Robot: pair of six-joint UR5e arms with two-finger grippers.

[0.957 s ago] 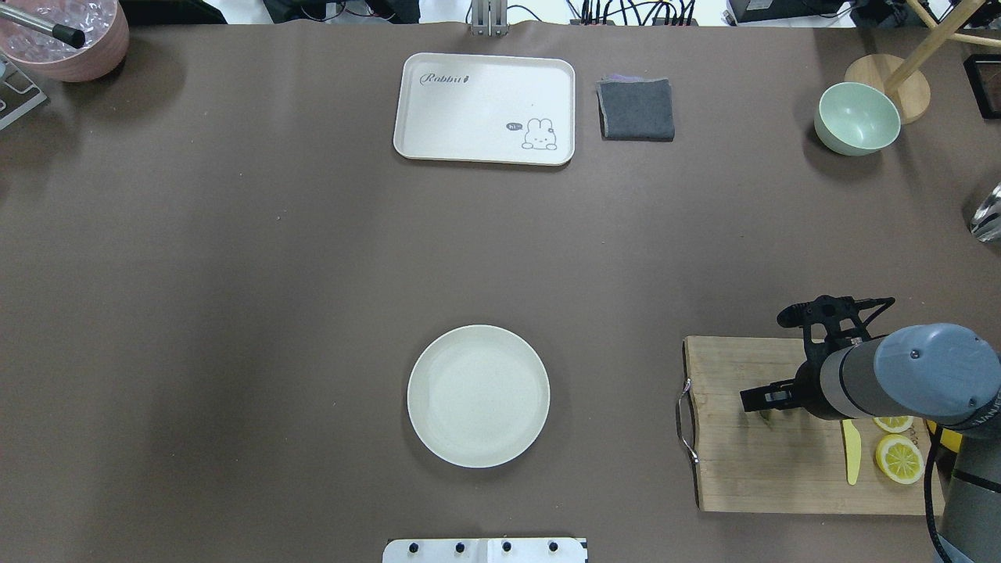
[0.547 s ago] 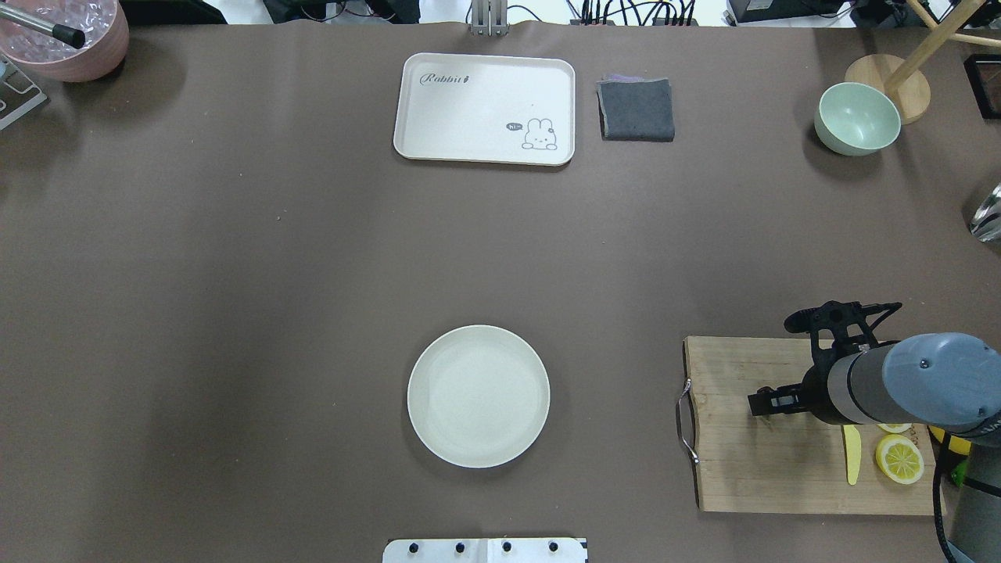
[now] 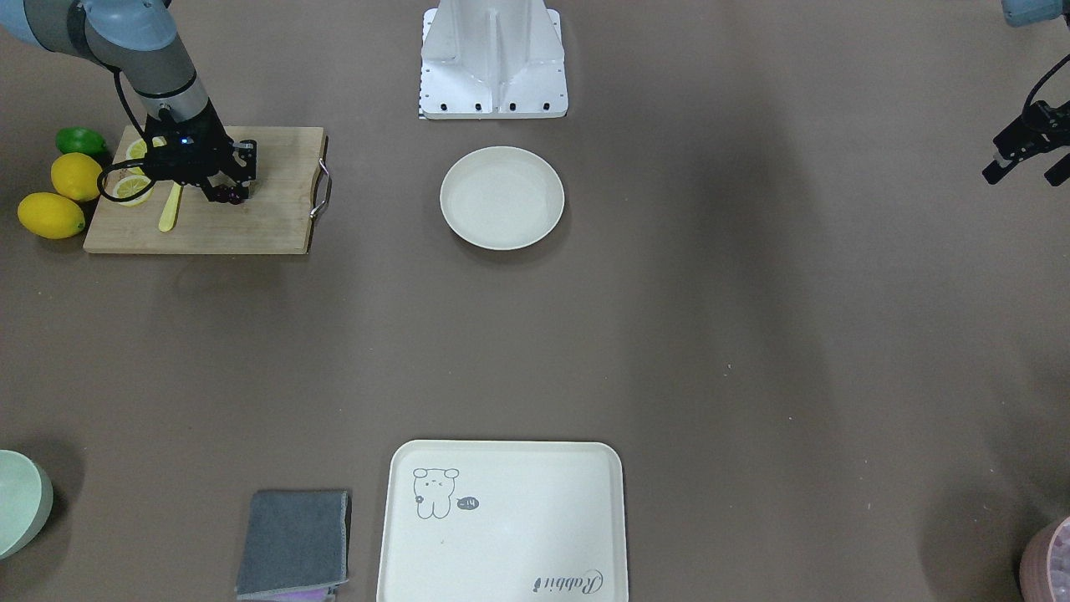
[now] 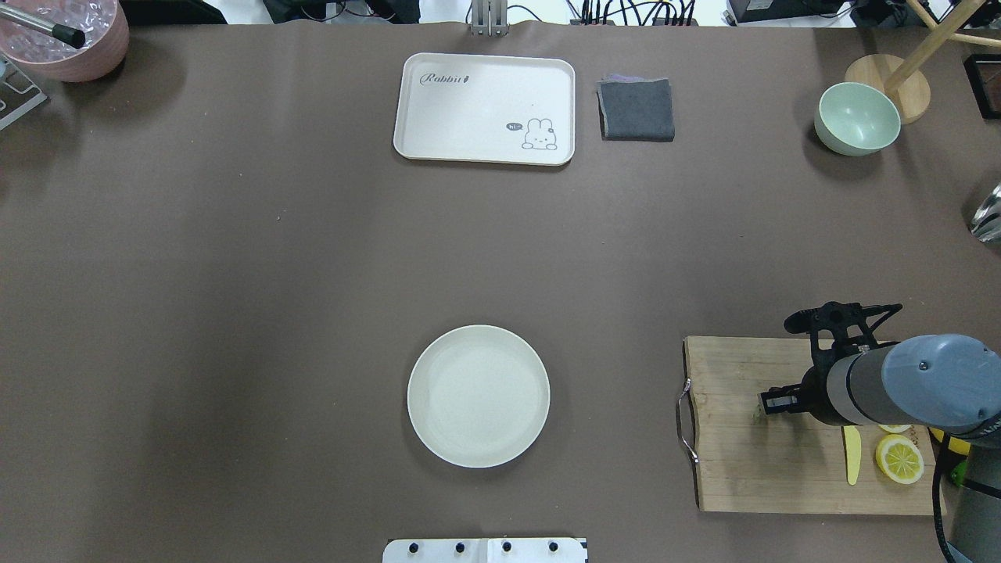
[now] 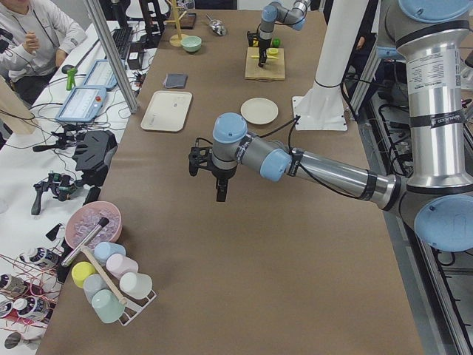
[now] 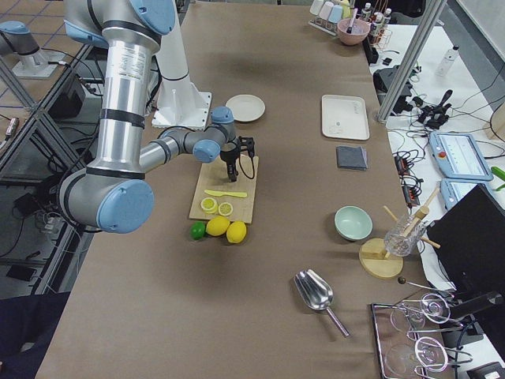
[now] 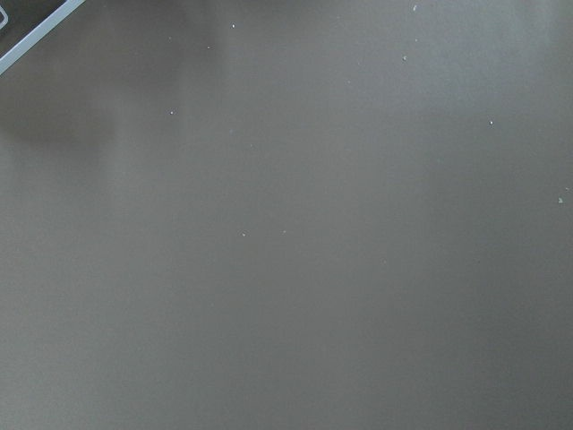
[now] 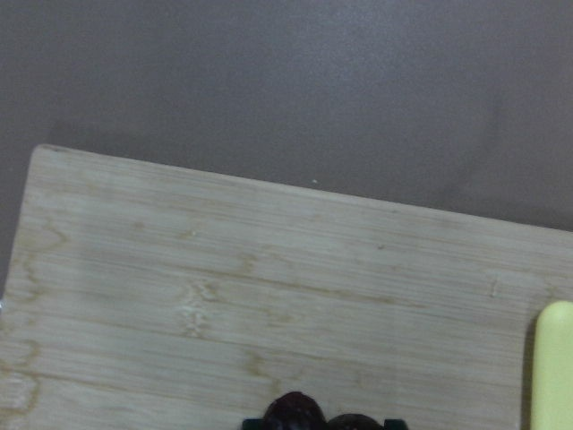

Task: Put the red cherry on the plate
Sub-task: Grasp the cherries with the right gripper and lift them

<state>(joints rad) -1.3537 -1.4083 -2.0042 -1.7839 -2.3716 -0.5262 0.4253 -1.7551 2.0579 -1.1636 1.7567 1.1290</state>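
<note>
Front-facing exterior view has the right claw [image 3: 224, 191] low over the wooden board [image 3: 251, 226]. Its two fingers are closed in on the cherry [image 3: 223, 197], a dark-red blob at their tips. From the right wrist camera the cherry pair sits at the bottom edge and fills the gap between the fingertips, with the board's grain close behind. Whether it touches the board I cannot tell. The plate [image 3: 501, 197] lies on the tabletop [image 3: 752, 334] in front of the robot's base, well apart from the board. A yellow knife [image 3: 170, 209] and lemon halves [image 3: 132, 189] lie on the board just beside the claw. The left claw [image 3: 1024, 171] hangs over the tabletop far to the robot's left, fingers spread, holding nothing.
</note>
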